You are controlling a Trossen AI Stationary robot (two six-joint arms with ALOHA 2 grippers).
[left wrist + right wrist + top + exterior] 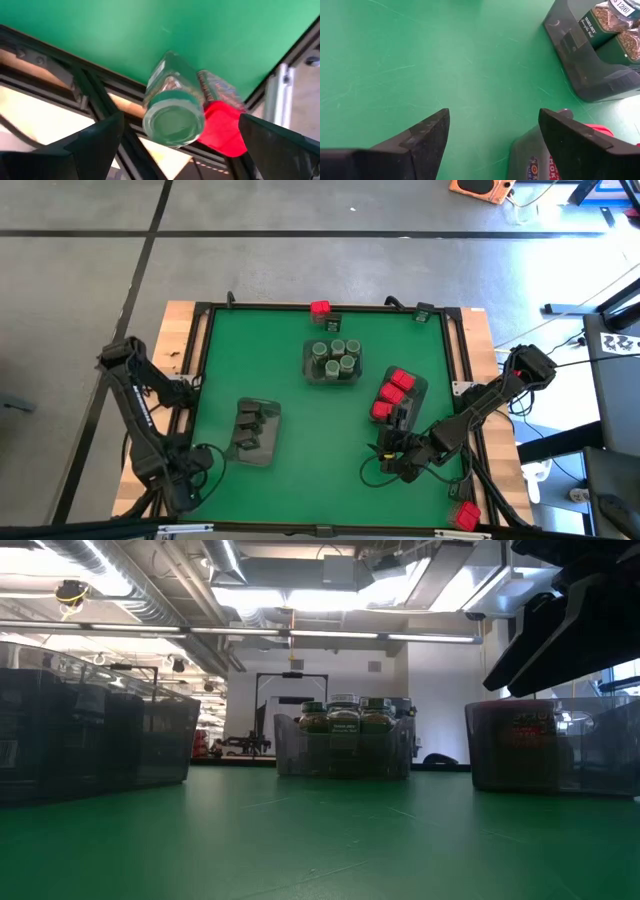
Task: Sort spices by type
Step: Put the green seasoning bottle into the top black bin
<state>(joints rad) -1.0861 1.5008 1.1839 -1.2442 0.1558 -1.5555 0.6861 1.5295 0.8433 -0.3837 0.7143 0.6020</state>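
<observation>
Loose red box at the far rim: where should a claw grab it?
Likely top-down on the red box, closing across its top edge parallel to the rim: the frame backs it and a jar crowds its near-right side, blocking a level approach.

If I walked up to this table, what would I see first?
First, the bright green table with three grey trays: one in the middle holding round jars, one on the right holding red boxes, one on the left holding dark tins. The open right gripper hovers by the red boxes; the open left gripper is moving at the near-left edge.
</observation>
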